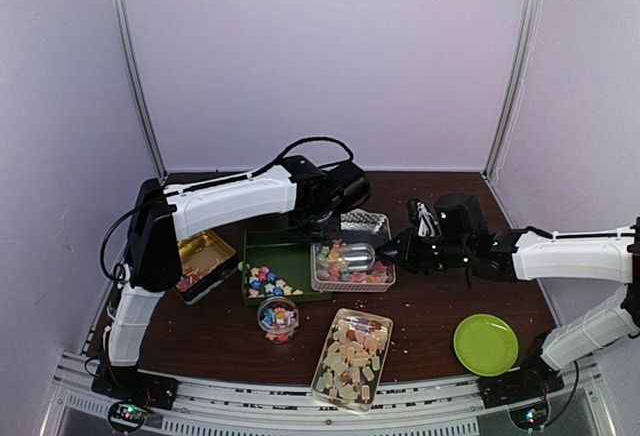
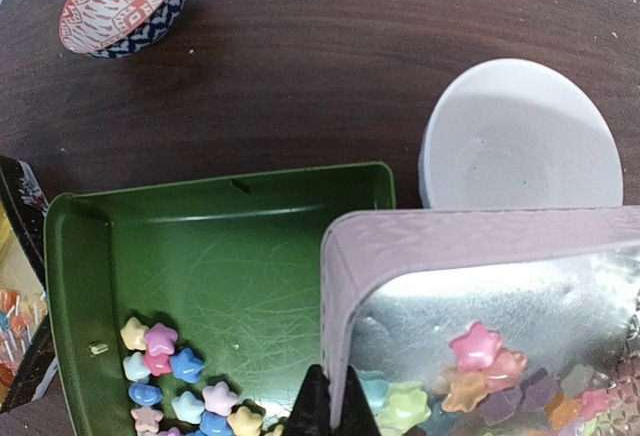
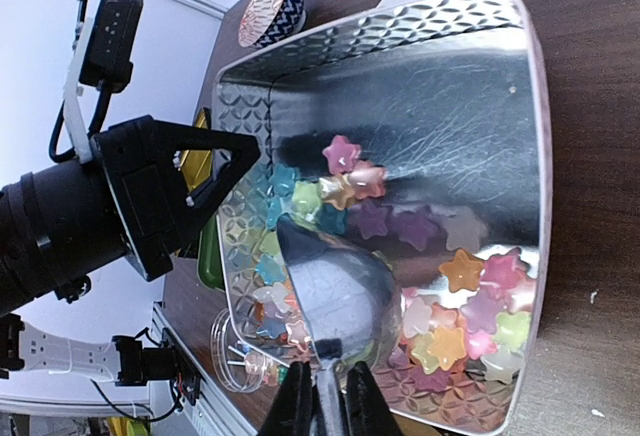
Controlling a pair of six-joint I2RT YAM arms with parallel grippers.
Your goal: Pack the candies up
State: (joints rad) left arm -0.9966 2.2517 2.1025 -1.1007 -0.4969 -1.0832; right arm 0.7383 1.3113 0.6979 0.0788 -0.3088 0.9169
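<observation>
scooping star candies (image 3: 440, 301) out of the pink tray (image 3: 536, 156) at mid-table. pinching the tray's left wall with the left gripper (image 2: 328, 404), fingers clenched tight on the rim. grasping the handle of the scoop (image 3: 335, 291) in the right gripper (image 3: 322, 401), with its bowl down among the stars.

to do this step well:
- brace the tray firmly with the left clamp, to stop any sliding under the push.
- drive the scoop low along the silver floor, from right toward the left wall, herding the stars against that wall rather than skating over them.
- roll the wrist up only after filling the bowl, then lift level and slowly, to avoid spilling onto the table (image 1: 430, 306).
- probably carry the load to the small round jar (image 1: 278, 318), near and left of the tray, with a few pieces inside already.
- mind the other stock: more stars in the green tray (image 2: 200, 246) just left of the pink one, and beige chunks (image 1: 352, 356) in the clear tray (image 1: 382, 318) at the near edge.
- watch the gap between scoop and left fingers, close together at the tray's left wall.
</observation>
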